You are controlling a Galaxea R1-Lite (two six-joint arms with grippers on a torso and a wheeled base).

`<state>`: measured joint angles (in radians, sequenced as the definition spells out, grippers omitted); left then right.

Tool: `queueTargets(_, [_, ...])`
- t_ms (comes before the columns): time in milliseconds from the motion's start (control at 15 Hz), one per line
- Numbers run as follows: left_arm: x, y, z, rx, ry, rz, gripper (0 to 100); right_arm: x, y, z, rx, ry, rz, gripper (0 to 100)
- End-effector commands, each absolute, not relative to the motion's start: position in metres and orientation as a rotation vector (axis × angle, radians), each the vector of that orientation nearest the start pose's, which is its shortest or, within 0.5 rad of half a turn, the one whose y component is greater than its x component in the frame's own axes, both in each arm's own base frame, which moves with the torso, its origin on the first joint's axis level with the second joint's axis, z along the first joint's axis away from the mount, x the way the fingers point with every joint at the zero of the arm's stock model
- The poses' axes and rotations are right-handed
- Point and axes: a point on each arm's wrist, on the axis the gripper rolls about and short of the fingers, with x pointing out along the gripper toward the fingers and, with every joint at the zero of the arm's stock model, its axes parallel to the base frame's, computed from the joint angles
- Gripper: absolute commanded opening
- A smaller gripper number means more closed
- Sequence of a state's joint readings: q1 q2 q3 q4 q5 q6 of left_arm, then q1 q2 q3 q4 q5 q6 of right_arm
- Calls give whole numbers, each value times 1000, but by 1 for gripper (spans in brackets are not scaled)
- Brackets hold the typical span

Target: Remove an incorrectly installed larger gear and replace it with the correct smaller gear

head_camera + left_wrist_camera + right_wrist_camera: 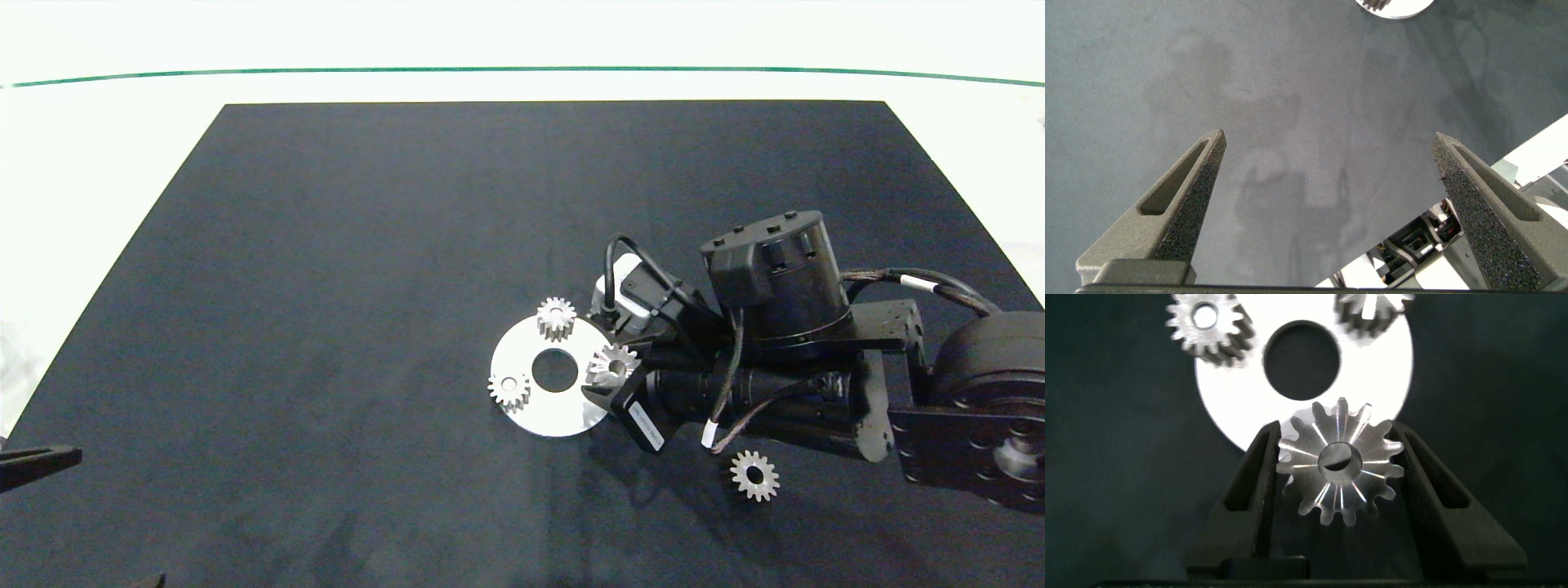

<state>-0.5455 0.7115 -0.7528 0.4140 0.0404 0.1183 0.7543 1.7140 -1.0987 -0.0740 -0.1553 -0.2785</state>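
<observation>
A white round plate with a centre hole lies mid-table. At its right edge sits the larger gear, thick and silver with a small bore. My right gripper reaches in from the right and is shut on it. The right wrist view shows the larger gear pinched between both fingers of the right gripper, overlapping the plate rim. The smaller gear, flat with a wide dark bore, lies loose on the mat below the right arm. My left gripper hangs open over bare mat at the near left.
Two more silver gears stand on the plate, one at its far edge and one at its left edge. Both also show in the right wrist view. A black mat covers the table.
</observation>
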Motion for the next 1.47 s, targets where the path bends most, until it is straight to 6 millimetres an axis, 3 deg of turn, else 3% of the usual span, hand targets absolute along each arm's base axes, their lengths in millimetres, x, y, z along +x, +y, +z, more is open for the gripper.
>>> queueTargets(67, [34, -20, 239, 226, 339, -517, 100, 237, 194, 217, -486, 390, 566, 25])
queueTargets(667, [32, -18, 239, 222, 333, -508, 100, 263, 117, 209, -393, 480, 301, 25])
queueTargets(1467, [31, -17, 229, 234, 357, -489, 100, 260, 97, 190, -372, 557, 248, 25])
